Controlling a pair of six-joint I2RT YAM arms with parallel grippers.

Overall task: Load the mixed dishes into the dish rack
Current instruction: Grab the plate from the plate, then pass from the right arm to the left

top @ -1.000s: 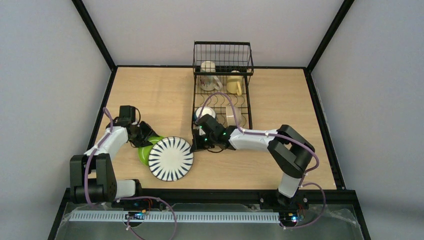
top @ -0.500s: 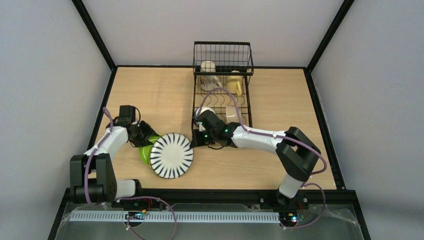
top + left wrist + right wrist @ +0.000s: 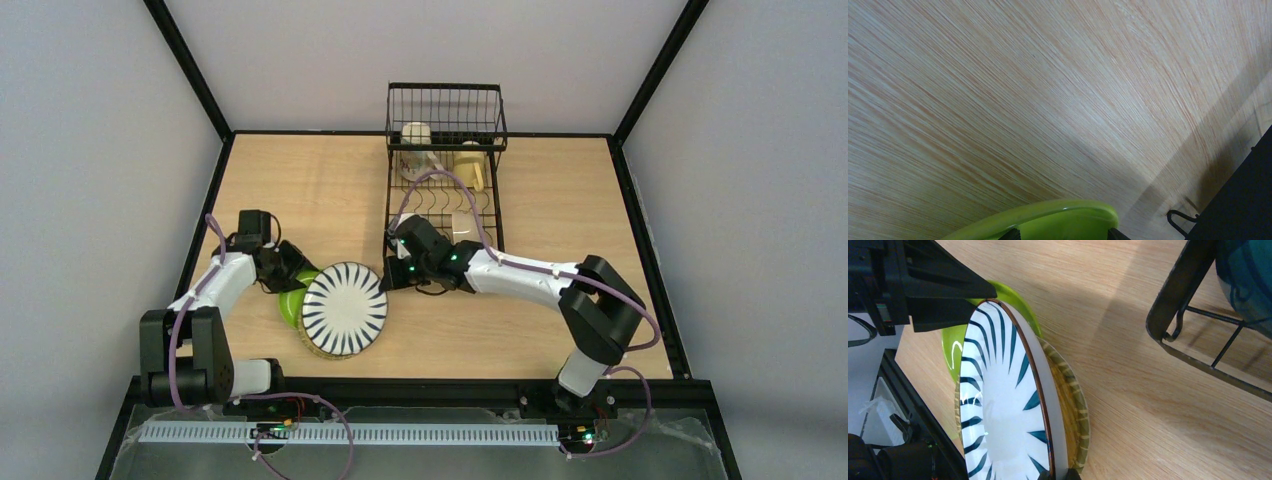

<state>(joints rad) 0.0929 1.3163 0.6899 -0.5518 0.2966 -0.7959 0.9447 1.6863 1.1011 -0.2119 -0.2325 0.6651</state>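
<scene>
Since a second ago the right gripper (image 3: 388, 282) has raised the striped plate (image 3: 343, 308) by its right rim, so the plate now stands tilted, right edge up and left edge low over the green plate (image 3: 288, 306). Its jaws are clamped on that rim. The lift has bared a yellow plate (image 3: 1075, 410) lying flat on the table (image 3: 300, 180) beneath the striped one. The left gripper (image 3: 290, 272) has not moved: its jaws are spread wide, a finger on each side of the green plate's rim, not pinching it. Just right of the plates stands the rack (image 3: 445, 100), with a beige mug (image 3: 415, 135) and a yellow mug (image 3: 470, 165) towards its back and a blue bowl (image 3: 1248, 270) in its near end
</scene>
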